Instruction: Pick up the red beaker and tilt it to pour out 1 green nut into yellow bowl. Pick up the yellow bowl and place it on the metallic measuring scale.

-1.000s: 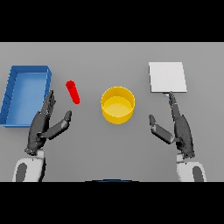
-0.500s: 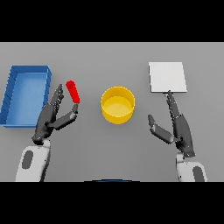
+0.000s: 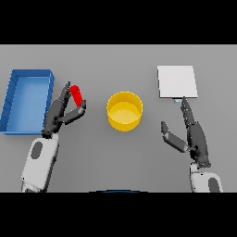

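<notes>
One grey table (image 3: 115,65) carries four things, and two dark hands reach over it. One blue rectangular tray (image 3: 14,102) with raised walls lies at the far left, and only its blue floor shows inside. One flat square metallic measuring scale (image 3: 177,81) lies at the far right, bare on top. One round yellow bowl (image 3: 124,111) stands upright between them, well apart from both; I can see only its yellow bottom inside. One small red beaker (image 3: 77,95) lies just right of the tray; whether any green nut is inside it I cannot tell. Left hand (image 3: 59,113) is beside the beaker, long fingers straight along its left side and thumb reaching across in front of its lower end, spread and not closed round it. Right hand (image 3: 194,134) lies below the scale, fingers straight, thumb out to the left, holding nothing, one fingertip near the scale's lower edge.
</notes>
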